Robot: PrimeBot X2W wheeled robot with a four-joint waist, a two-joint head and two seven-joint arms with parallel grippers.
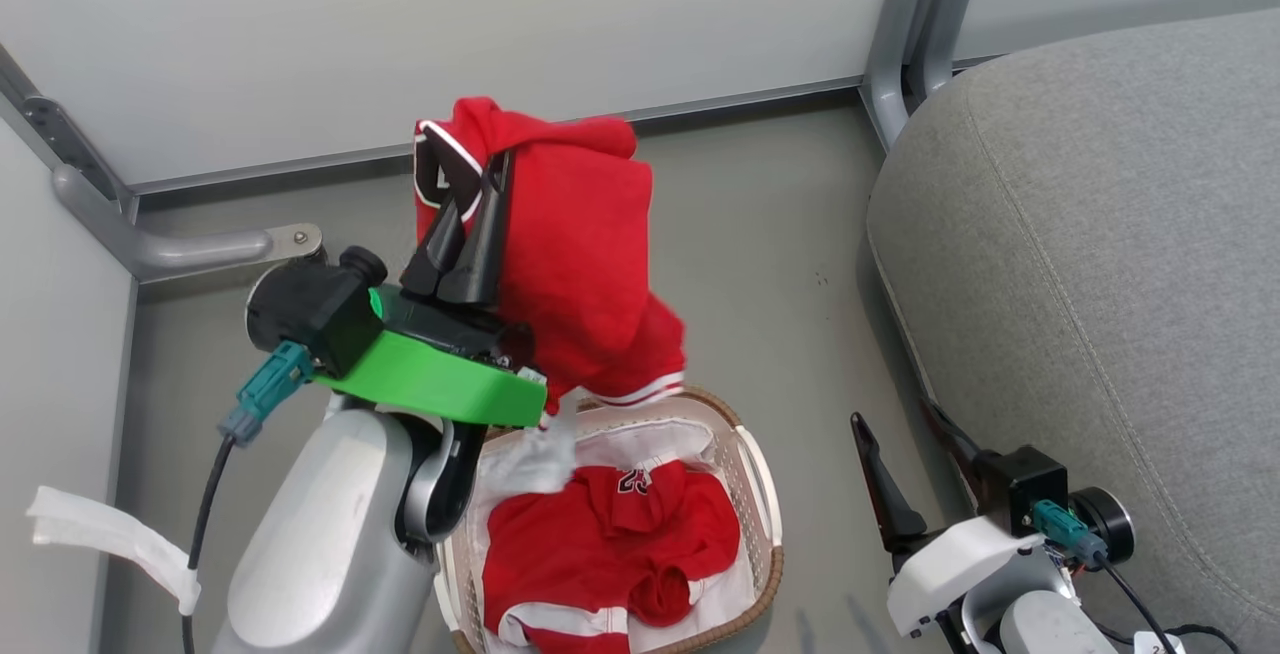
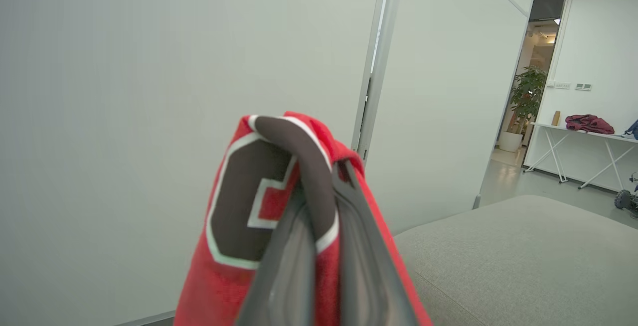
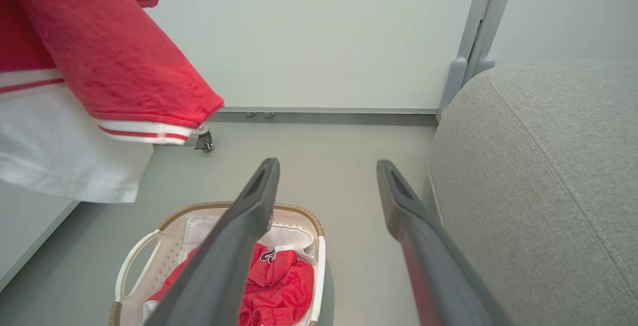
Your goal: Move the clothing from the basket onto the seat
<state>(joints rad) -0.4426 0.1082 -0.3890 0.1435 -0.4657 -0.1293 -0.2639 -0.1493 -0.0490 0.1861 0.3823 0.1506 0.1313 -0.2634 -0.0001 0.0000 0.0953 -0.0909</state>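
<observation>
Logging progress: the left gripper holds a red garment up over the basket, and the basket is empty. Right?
Not empty: the head view shows more red clothing lying in the basket. The left gripper does hold a red garment above it.

Left gripper (image 1: 497, 169): raised, fingers pressed together, clothing (image 1: 580, 254) pinched between them.
Right gripper (image 1: 891, 414): low, fingers spread wide apart.

We see a grey floor (image 1: 770, 234) carrying the basket (image 1: 766, 519), set near the seat (image 1: 1100, 234) on our right; a grey bracket (image 1: 180, 250) rests by the far wall.
</observation>
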